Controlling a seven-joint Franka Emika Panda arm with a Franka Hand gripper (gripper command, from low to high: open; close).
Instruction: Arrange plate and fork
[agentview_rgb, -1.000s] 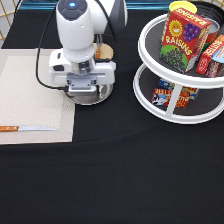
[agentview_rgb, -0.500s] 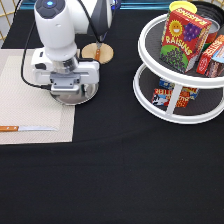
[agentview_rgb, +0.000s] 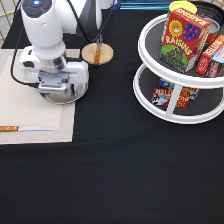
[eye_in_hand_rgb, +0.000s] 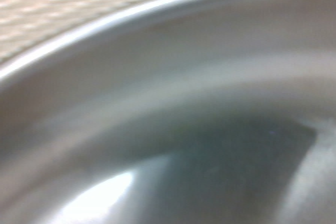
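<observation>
Exterior view: my gripper (agentview_rgb: 61, 90) sits on the plate (agentview_rgb: 75, 93), over the placemat (agentview_rgb: 30, 112) edge; fingers hidden, I cannot tell. A loose grip could slide it off.

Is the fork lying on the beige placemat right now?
No, the fork rests on the round wooden coaster on the black cloth, beyond the placemat, which carries the plate and knife.

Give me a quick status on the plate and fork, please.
Gripper low over the plate, on the placemat's edge; fingers hidden. Fork on the wooden disc. Knife on the placemat.
</observation>
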